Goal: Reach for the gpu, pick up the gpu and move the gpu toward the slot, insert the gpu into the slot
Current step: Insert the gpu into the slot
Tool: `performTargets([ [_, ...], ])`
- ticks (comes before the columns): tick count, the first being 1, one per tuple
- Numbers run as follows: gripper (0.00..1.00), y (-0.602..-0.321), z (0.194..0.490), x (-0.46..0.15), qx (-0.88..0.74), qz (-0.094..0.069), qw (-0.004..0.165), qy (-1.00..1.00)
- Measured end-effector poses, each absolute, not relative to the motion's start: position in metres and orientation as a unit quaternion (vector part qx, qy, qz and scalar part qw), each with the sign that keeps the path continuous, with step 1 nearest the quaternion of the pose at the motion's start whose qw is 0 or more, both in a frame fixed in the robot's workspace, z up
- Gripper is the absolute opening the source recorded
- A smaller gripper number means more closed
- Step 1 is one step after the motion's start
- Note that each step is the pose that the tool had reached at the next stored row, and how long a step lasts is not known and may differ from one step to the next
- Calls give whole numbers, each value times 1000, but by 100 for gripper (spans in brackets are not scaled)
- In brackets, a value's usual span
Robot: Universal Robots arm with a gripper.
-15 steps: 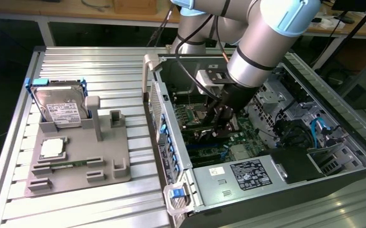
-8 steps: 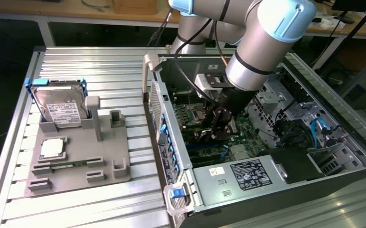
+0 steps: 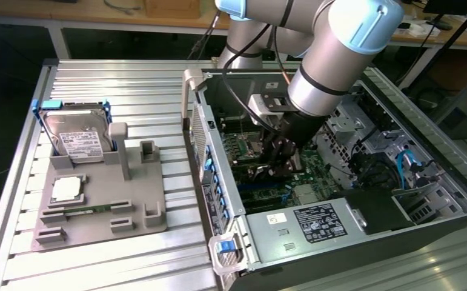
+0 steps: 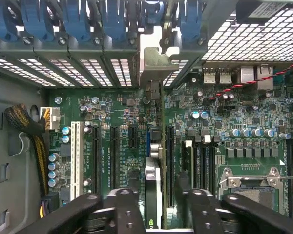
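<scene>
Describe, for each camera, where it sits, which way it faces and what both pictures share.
Exterior view: high beside the table, looking down into the open black computer case; grey-and-blue arm shows.
Wrist view: on the wrist, looking along the black gripper at the green motherboard.
Shared: gripper, motherboard, thin green gpu card standing edge-on between the fingers.
</scene>
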State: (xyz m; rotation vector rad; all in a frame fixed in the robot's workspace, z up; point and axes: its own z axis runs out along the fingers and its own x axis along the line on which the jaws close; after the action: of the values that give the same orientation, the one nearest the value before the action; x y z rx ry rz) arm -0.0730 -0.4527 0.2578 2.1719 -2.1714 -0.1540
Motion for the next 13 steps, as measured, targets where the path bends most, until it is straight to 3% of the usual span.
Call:
performTargets([
  [1, 40, -453, 258, -73, 706, -50, 33, -706],
  [3, 28, -453, 258, -73, 706, -50, 33, -706],
  [13, 27, -453, 258, -73, 706, -50, 33, -706],
])
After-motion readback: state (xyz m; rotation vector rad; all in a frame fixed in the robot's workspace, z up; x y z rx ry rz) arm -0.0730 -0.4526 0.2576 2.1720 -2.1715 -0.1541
